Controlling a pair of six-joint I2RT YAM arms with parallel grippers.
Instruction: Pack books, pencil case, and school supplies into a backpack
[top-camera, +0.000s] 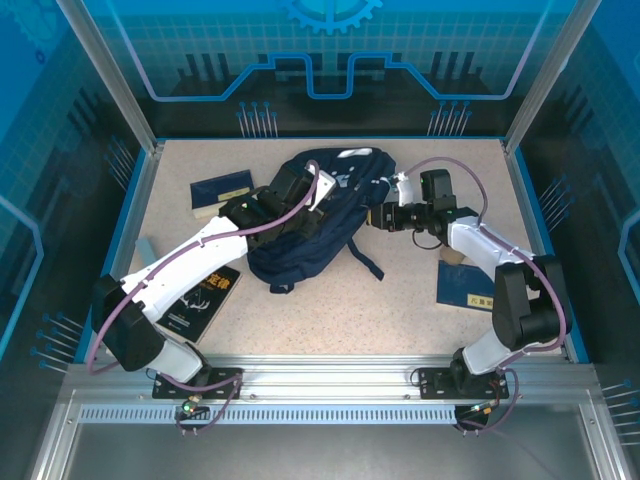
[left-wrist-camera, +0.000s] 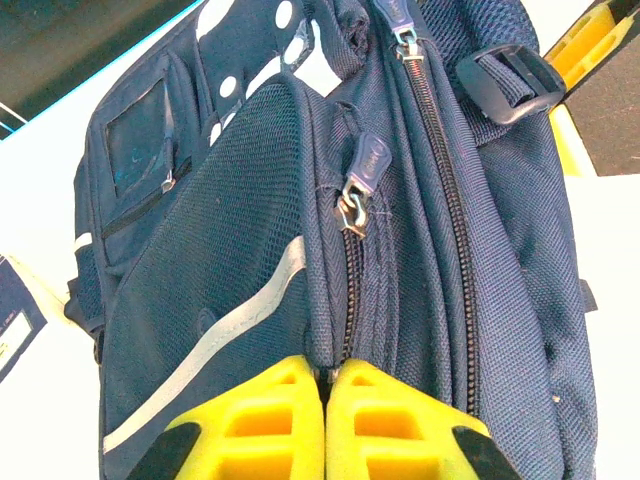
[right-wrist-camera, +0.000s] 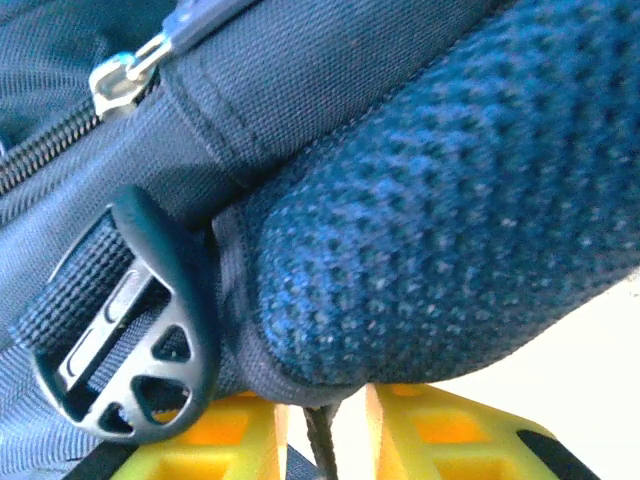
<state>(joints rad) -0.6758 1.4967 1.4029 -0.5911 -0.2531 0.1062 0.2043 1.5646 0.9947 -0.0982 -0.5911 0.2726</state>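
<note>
While the backpack (top-camera: 318, 248) lies mid-surface (top-camera: 400, 330) between your arms, your left jaws press together on fabric beside its zipper (left-wrist-camera: 350, 290); your right jaws are around a thin dark strap at the end of its padded shoulder strap.

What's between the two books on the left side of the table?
In the top view, the left arm crosses over the stretch between the far book and the near book, reaching toward the backpack.
</note>
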